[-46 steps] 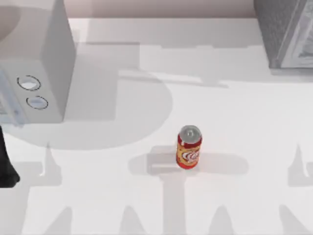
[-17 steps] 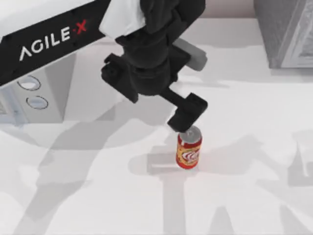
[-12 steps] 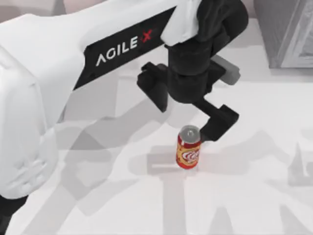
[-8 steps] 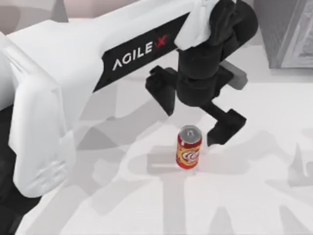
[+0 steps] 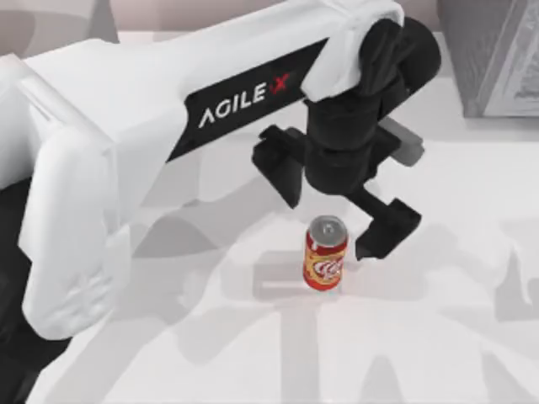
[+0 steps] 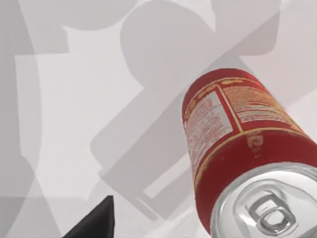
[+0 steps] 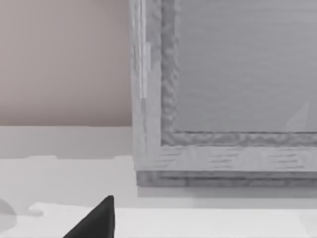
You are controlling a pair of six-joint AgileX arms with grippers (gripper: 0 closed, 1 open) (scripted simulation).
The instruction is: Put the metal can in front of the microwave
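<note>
The left gripper (image 5: 337,215) hangs open, its black fingers (image 5: 386,229) straddling the upright red-and-orange metal can (image 5: 326,252) just below it on the white table (image 5: 438,337).

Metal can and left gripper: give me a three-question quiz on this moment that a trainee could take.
1. True or false: the left gripper has closed on the metal can.
2. The can is: A) lying on its side, B) standing upright on the table, C) lifted off the table.
3. Fill in: at the top view's upper right corner stands a speckled grey ____.

Key: 1 false, its fingers are spread, one on each side of the can's top, apart from it. 2 B. 3 box.
</note>
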